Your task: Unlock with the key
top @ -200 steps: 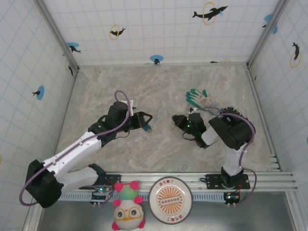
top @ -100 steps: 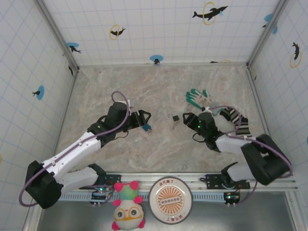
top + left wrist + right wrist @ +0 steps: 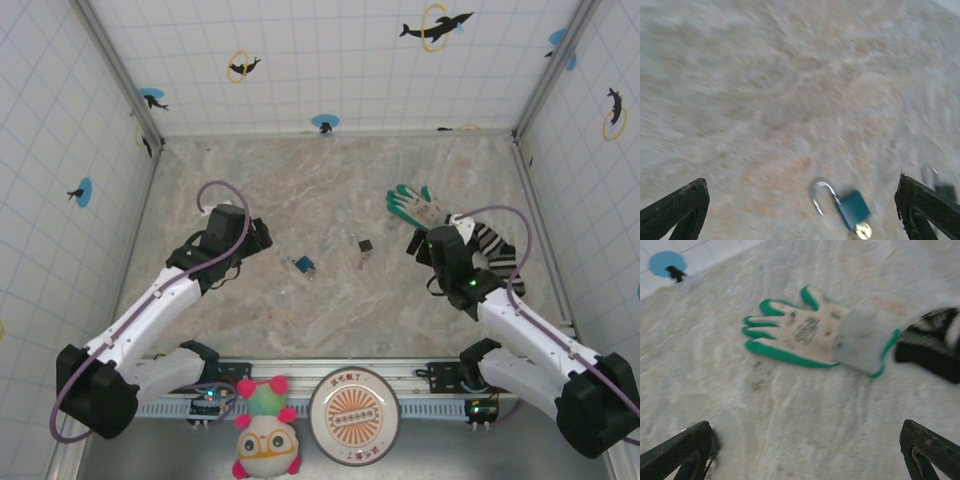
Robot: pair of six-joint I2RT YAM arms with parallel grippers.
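Padlock [image 3: 365, 246] — tiny, black squarish body, open silver shackle — lies on the tabletop; left gripper [image 3: 801, 180] and right gripper [image 3: 806, 424] both splayed, empty.

A robotics lab test cell: grid-tiled walls [image 3: 330, 60] with dolphin stickers [image 3: 436, 25] enclose a marble-patterned tabletop [image 3: 340, 180].

Green-trimmed glove [image 3: 800, 335] flat on marbled table [image 3: 790, 405], claw [image 3: 804, 440] spread wide
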